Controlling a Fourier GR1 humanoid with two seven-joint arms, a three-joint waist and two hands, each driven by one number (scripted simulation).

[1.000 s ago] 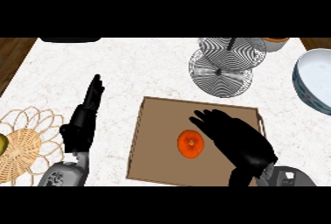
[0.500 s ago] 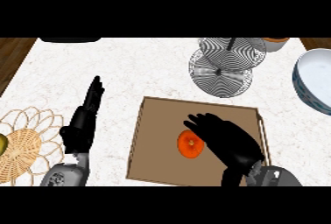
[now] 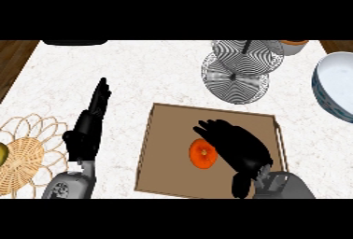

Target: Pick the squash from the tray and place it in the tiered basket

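1. Over the last second, the right hand was brought leftward and lower across the tray, from a spot beside the squash to one against its right side.
2. The squash itself was not seen to shift; it lay in the middle of the brown tray, orange and round, with its left half uncovered.
3. The fingers of the right hand were seen spread and nearly straight, reaching past the squash's far right side; whether they had already closed on it could not be told, since the palm hid the contact, but it looked like a grasp not yet completed.
4. The left hand was held straight-fingered above the white counter, left of the tray, and was unchanged from the earlier frames.
5. For the step in hand, the grasp would best be finished with the thumb brought round the near side and the fingers round the far side, so that the round squash was caught across its widest part and not merely pushed along the tray.
6. A straight lift clear of the tray's rim would then be called for before any travel toward the tiered basket, which stood beyond the tray's far right corner.
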